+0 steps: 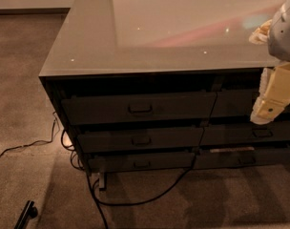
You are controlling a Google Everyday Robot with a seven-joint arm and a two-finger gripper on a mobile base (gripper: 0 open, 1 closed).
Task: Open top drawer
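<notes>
A dark-grey cabinet stands under a glossy grey countertop (150, 32), with two columns of drawers. The top drawer (102, 109) is the wide, tall-fronted panel in the left column, and its small bar handle (140, 109) sits at its centre. Its front is flush with the drawers below. My cream-coloured gripper (265, 112) hangs at the right edge of the view, pointing down in front of the right column's upper drawer front (233, 103). It is well to the right of the bar handle and touches nothing that I can see.
Two lower drawers (141, 140) with like handles sit beneath the top one. Black cables (150, 197) trail over the carpet from under the cabinet to the left and front. A black object (26, 213) lies on the floor at the bottom left.
</notes>
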